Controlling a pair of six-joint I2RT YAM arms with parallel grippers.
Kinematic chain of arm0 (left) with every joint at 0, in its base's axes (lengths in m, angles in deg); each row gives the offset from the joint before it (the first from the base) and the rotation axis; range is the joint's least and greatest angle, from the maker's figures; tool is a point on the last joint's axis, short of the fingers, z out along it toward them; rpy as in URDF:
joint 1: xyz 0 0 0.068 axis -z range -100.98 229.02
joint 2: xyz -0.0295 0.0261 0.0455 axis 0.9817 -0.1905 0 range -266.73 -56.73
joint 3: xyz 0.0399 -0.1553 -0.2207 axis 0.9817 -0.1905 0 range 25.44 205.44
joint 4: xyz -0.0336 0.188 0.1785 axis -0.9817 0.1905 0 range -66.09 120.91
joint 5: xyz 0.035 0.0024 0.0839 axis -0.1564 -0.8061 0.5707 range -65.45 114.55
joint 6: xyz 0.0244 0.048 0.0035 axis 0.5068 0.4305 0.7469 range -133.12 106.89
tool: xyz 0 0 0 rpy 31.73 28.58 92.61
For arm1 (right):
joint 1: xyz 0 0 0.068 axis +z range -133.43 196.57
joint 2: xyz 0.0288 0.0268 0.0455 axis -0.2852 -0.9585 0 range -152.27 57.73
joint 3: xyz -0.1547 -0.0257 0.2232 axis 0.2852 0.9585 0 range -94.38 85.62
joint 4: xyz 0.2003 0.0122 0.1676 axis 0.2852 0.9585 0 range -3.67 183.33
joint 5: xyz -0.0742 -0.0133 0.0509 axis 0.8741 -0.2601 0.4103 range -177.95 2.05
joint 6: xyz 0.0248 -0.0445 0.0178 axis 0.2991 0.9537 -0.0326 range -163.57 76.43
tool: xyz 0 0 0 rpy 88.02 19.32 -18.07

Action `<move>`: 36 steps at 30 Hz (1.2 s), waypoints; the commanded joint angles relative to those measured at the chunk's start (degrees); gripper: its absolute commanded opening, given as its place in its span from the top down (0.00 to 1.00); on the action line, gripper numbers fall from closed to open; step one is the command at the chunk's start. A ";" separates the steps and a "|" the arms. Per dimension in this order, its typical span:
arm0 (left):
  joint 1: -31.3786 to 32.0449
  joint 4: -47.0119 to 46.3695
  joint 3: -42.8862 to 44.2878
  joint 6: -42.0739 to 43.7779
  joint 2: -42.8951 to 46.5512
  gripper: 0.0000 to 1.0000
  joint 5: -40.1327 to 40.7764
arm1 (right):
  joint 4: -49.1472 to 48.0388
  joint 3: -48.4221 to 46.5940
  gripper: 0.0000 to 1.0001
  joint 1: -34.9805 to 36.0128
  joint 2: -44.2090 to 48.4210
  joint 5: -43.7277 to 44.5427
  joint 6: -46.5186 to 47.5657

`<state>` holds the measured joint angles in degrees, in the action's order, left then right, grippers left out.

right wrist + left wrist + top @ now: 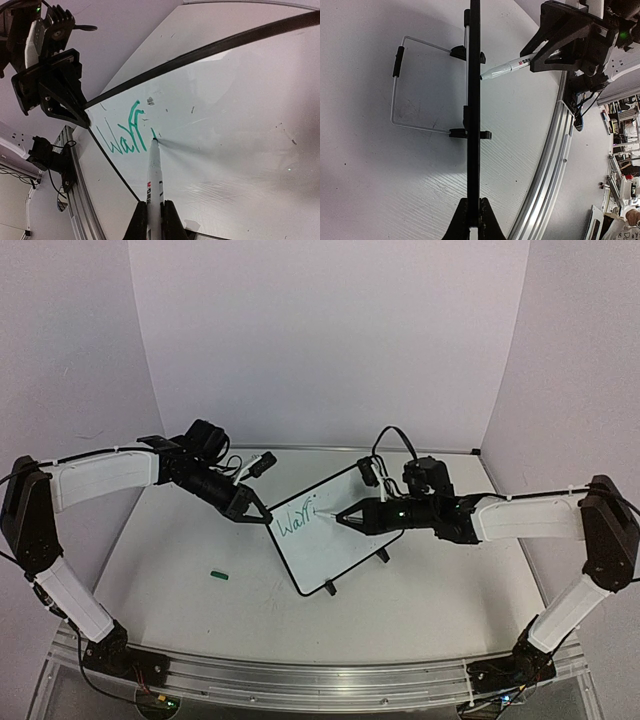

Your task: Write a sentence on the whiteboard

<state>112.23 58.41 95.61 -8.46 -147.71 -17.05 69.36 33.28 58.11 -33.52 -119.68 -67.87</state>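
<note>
From above, we are mid-sentence: our right gripper (352, 518), clamped on a marker (335, 514), presses its tip to the whiteboard (320, 550) just ahead, beside the green lettering (296, 521); our left gripper (258, 512) pinches the board's near corner. Left wrist: the frame runs edge-on straight out from our closed fingers (460, 225). Right wrist: the nib touches just past the last letter; next, we judge, a light, steady stroke onward.

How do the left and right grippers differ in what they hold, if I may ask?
The left gripper clamps the whiteboard at its corner; the right gripper clamps a marker. The left touches the board directly; the right reaches it only through the marker's tip. Both are shut.
</note>
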 commanded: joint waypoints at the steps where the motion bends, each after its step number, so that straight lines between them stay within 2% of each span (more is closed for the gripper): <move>1: 2.12 2.28 1.03 2.73 -0.52 1.00 0.65 | -3.89 -3.19 1.00 -0.15 -0.98 1.07 -0.74; 16: 2.21 2.26 0.96 2.85 -0.56 1.00 0.64 | -3.96 -0.64 1.00 -0.35 1.24 6.65 -1.33; 36: 2.30 2.20 1.02 2.79 -0.54 1.00 0.55 | -3.64 2.42 1.00 -0.57 1.78 5.86 -2.04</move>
<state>112.25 58.43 95.61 -8.69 -147.71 -16.79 66.01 34.96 58.07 -32.53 -115.46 -69.37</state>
